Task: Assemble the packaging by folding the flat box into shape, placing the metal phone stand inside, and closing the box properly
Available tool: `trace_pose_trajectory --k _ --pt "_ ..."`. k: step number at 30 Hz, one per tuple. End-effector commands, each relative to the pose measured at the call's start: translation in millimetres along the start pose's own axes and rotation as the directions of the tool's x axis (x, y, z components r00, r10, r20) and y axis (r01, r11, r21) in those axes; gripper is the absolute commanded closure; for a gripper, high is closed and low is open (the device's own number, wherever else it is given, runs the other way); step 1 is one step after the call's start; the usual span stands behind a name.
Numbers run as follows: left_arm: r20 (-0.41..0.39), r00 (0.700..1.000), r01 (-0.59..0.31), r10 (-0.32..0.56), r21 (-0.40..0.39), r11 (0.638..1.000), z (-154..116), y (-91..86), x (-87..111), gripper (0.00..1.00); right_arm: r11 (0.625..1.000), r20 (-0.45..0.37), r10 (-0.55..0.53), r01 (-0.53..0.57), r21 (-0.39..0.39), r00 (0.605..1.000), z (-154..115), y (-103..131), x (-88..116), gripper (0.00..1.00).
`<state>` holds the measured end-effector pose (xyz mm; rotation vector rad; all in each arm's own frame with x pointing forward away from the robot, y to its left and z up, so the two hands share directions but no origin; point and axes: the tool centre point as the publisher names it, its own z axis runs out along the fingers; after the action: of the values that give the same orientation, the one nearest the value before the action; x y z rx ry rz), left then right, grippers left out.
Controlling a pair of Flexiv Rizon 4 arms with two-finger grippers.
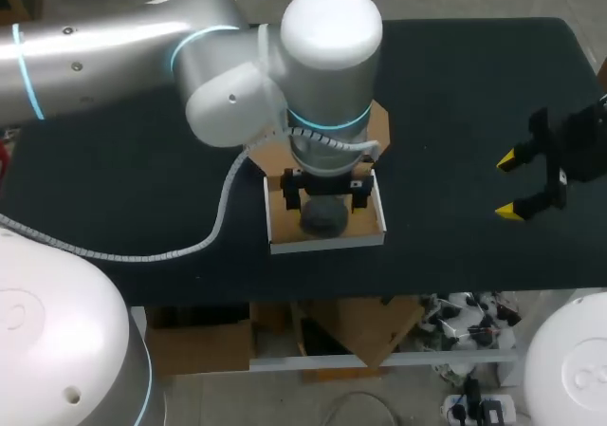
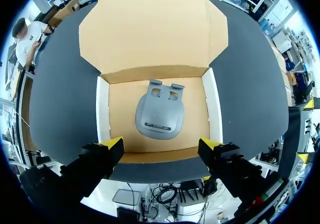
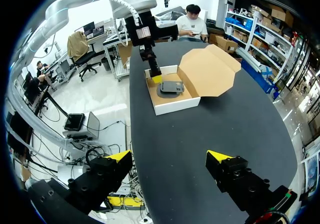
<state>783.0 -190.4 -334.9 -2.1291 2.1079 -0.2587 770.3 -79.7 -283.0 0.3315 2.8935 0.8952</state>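
- Here, the left hand (image 2: 161, 145) hangs open directly above the box (image 2: 102, 109), its yellow-tipped fingers (image 2: 112, 144) spread wide and gripping nothing.
- In the left wrist view, the fingertips sit over the box's near edge, one toward each front corner, apart from the stand (image 2: 160, 112) below.
- The grey stand lies flat on the brown floor of the box, near its middle, clear of all four walls.
- The box is folded into a shallow tray with white side walls and stands on the dark bench (image 1: 455, 84), close to the bench's front edge.
- Its lid (image 2: 150, 29) is open, hinged at the far wall and spread out behind the box, brown inside face up; the right wrist view shows it tilted up from the bench.
- The right hand (image 1: 512, 187) is also open and empty, its two yellow tips wide apart.
- It hangs over bare bench at the right side, well apart from the box, with its fingers pointing toward the box and the left arm (image 1: 228, 75).
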Motion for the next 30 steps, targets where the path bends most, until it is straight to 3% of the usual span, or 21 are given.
trace_pose_trajectory --k 1,13,24,30 --pt "-0.057 0.998 -0.025 0.026 0.018 1.000 -29 -3.2 -23.7 0.00 1.000 0.000 0.000 0.000 -0.001 1.000 -1 0 0 0.00" --pt "-0.127 0.976 -0.168 0.177 0.075 0.983 -61 -34.8 -59.8 0.00 1.000 0.000 0.000 0.000 -0.001 1.000 -1 0 0 0.00" --pt "-0.231 0.927 -0.277 0.297 0.117 0.954 -62 -70.7 -94.3 0.00 1.000 0.000 0.000 0.000 -0.001 1.000 -1 0 0 0.00" --pt "-0.293 0.883 -0.337 0.367 0.150 0.930 -64 -88.0 -112.3 0.00 1.000 0.000 0.000 0.000 -0.001 1.000 -1 0 0 0.00"
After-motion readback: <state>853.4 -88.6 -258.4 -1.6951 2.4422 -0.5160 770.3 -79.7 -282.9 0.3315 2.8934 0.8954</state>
